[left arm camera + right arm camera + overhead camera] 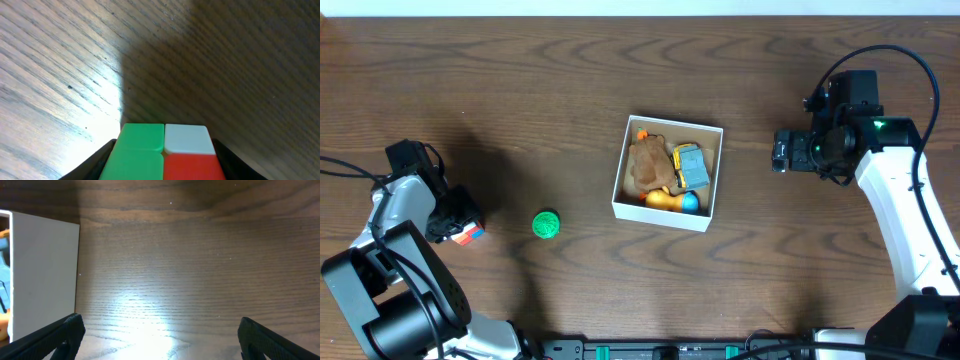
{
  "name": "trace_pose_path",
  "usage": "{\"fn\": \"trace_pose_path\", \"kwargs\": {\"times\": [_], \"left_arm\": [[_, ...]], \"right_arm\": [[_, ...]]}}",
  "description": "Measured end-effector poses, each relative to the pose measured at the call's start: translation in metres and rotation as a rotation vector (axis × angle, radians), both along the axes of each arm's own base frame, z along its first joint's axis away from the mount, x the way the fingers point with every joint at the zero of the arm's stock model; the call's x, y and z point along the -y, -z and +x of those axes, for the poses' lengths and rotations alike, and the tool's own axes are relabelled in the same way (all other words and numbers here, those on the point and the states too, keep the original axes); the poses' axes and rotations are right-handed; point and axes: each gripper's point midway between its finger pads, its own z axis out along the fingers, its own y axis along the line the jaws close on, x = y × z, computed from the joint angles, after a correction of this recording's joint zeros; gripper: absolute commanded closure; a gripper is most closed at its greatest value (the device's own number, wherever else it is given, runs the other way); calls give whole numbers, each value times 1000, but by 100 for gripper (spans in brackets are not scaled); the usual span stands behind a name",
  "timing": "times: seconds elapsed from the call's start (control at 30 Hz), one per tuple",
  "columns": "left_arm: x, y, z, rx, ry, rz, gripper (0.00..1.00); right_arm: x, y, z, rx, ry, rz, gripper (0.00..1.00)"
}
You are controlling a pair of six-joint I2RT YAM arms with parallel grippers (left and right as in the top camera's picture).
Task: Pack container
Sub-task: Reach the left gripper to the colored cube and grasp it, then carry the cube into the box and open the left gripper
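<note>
left hand [463, 228] grips cube [162, 152] (green, white, red) | right hand [780, 152] spread

The overhead camera is looking straight down on the whole table [520, 100]. Wrist cameras are skimming it closely; the right is sharing the box [45, 275] with overhead.

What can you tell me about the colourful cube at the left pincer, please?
The colourful cube looks like smooth plastic, its faces split into squares: green, white and red in the wrist view. It sits in the left pincer, which closes on its two sides, near the left edge of the table. Whether it rests on the wood or hangs just above it cannot be told.
</note>
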Motion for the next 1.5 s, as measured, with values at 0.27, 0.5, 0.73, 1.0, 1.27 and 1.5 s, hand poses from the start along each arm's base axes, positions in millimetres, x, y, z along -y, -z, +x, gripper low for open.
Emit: {"fn": "trace_pose_path", "kwargs": {"times": [0.27, 0.5, 0.73, 1.0, 1.27, 1.5], "left_arm": [[2, -1, -3, -13, 0, -7, 73], [10, -34, 9, 77, 40, 38, 75], [70, -123, 56, 368, 239, 30, 76], [186, -197, 79, 643, 593, -50, 81], [307, -193, 70, 690, 983, -136, 86], [378, -149, 62, 627, 1174, -199, 86]], "right_arm": [[0, 0, 0, 0, 0, 2, 1], [0, 0, 0, 0, -1, 2, 1], [0, 0, 0, 0, -1, 2, 1], [0, 0, 0, 1, -1, 3, 1], [0, -1, 2, 8, -1, 2, 1], [0, -1, 2, 8, -4, 1, 1]]}}
